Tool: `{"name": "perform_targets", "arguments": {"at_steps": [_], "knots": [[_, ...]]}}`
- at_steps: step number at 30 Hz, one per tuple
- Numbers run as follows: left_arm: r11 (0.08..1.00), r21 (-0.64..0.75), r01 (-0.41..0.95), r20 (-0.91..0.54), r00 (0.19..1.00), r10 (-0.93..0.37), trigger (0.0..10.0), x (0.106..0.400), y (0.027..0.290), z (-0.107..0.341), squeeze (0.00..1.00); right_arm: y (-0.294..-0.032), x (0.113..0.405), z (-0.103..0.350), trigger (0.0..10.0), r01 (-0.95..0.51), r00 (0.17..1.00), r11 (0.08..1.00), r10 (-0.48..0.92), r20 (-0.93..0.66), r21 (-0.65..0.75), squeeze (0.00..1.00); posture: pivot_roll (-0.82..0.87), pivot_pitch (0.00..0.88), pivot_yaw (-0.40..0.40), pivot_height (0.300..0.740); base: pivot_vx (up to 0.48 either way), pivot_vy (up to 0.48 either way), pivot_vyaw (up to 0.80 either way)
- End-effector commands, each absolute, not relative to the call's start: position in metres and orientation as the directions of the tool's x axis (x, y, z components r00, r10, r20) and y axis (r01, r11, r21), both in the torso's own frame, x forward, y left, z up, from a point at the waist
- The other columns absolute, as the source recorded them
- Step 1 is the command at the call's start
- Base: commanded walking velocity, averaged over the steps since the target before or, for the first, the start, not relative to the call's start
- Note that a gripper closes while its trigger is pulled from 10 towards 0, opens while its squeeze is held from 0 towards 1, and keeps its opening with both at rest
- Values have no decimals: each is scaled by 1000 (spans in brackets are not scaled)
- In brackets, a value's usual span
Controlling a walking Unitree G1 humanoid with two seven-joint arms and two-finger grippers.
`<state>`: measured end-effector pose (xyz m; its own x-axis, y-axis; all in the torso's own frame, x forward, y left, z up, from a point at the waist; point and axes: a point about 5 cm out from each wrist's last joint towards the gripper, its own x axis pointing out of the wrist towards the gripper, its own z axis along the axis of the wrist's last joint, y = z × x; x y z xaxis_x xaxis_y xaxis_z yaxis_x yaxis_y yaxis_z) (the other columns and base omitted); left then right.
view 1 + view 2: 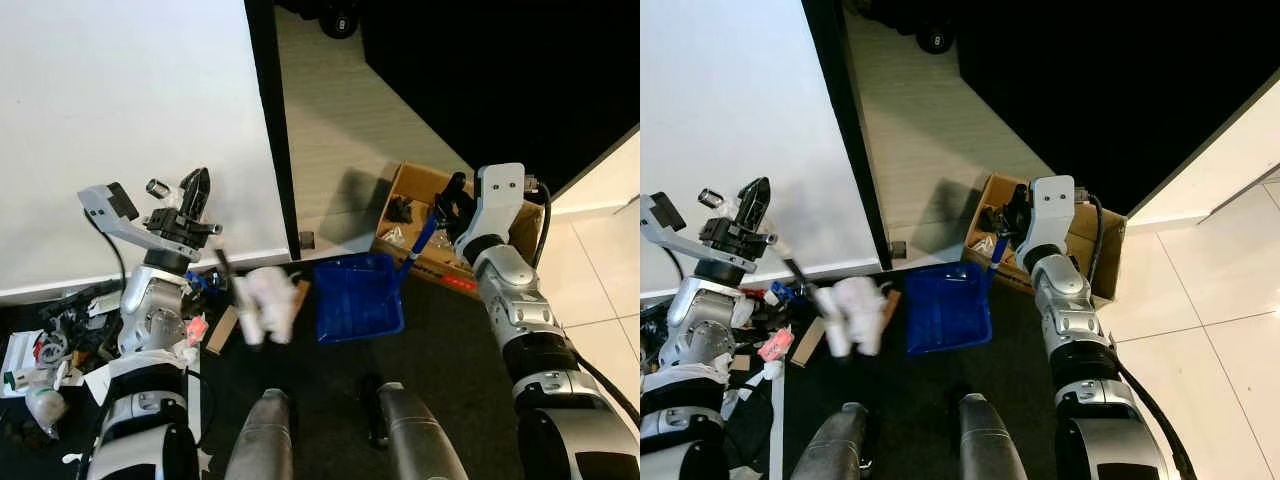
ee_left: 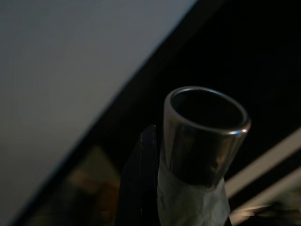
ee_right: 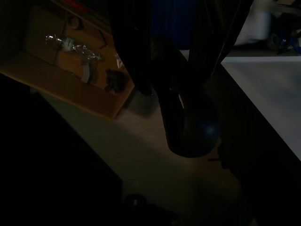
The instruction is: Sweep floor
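At lower centre, the left gripper (image 1: 193, 190) clenches a brush (image 1: 262, 305), the right gripper (image 1: 447, 205) grips the dustpan (image 1: 357, 297); next, apparently, pushing litter in.

Right end effector (image 1: 1002, 232) clamped on the handle of the blue dustpan (image 1: 947, 306), pan flat on the dark floor just beside the cardboard box (image 1: 1090, 250). Left end effector (image 1: 752, 205) grips the brush handle; blurred white brush head (image 1: 850, 313) sits near the pan's left edge. Clutter (image 1: 770, 345) at lower left.
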<state>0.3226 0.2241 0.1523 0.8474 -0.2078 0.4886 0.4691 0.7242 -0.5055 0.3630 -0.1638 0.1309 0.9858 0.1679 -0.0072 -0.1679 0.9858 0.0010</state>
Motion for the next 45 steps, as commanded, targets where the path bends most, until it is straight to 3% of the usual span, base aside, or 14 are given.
{"name": "perform_targets", "arguments": {"at_steps": [1,8,13,17,20,23,25,26,30,39,45], "knots": [[633,-539,557,549,801,-237,10000,321,211,157,0,-159,360,121,10000,-186,981,982,188,-44,38,0,-82,267,-43,740,0,0,0],[493,-502,711,567,701,-433,10000,318,171,169,0,-159,360,121,10000,-182,982,982,184,-43,42,0,-71,255,-32,740,0,0,0],[452,-483,750,581,660,-475,10000,314,163,179,0,-158,361,120,10000,-181,982,983,182,-42,44,0,-67,251,-29,740,0,0,0],[521,-331,787,535,611,-583,10000,307,176,201,0,-159,360,119,10000,-177,983,983,179,-44,47,0,-53,247,-19,740,0,0,0],[543,-292,788,520,607,-601,10000,305,182,206,0,-159,360,119,10000,-176,983,983,178,-44,48,0,-53,247,-19,740,0,0,0],[618,-139,774,464,602,-650,10000,300,205,226,0,-159,359,117,10000,-175,983,983,178,-47,51,0,-22,247,-14,740,0,0,0],[618,-139,774,464,602,-650,10000,300,205,226,0,-159,359,117,10000,-175,983,983,178,-47,51,0,-22,247,-14,740,0,0,0],[668,-41,743,426,618,-661,10000,300,219,238,0,-157,359,116,10000,-176,983,983,179,-49,54,0,-17,249,-14,740,0,0,0],[713,38,700,372,652,-660,10000,306,230,241,0,-156,359,115,10000,-179,982,982,182,-51,56,0,-16,253,-14,740,0,0,0],[789,136,600,215,759,-614,10000,331,238,209,0,-156,358,114,10000,-177,982,982,180,-51,59,0,-31,267,-10,740,0,0,0],[859,182,479,129,854,-504,10000,352,239,189,0,-159,355,114,10000,-168,984,984,171,-45,58,0,-61,293,-3,740,0,0,0]]}}
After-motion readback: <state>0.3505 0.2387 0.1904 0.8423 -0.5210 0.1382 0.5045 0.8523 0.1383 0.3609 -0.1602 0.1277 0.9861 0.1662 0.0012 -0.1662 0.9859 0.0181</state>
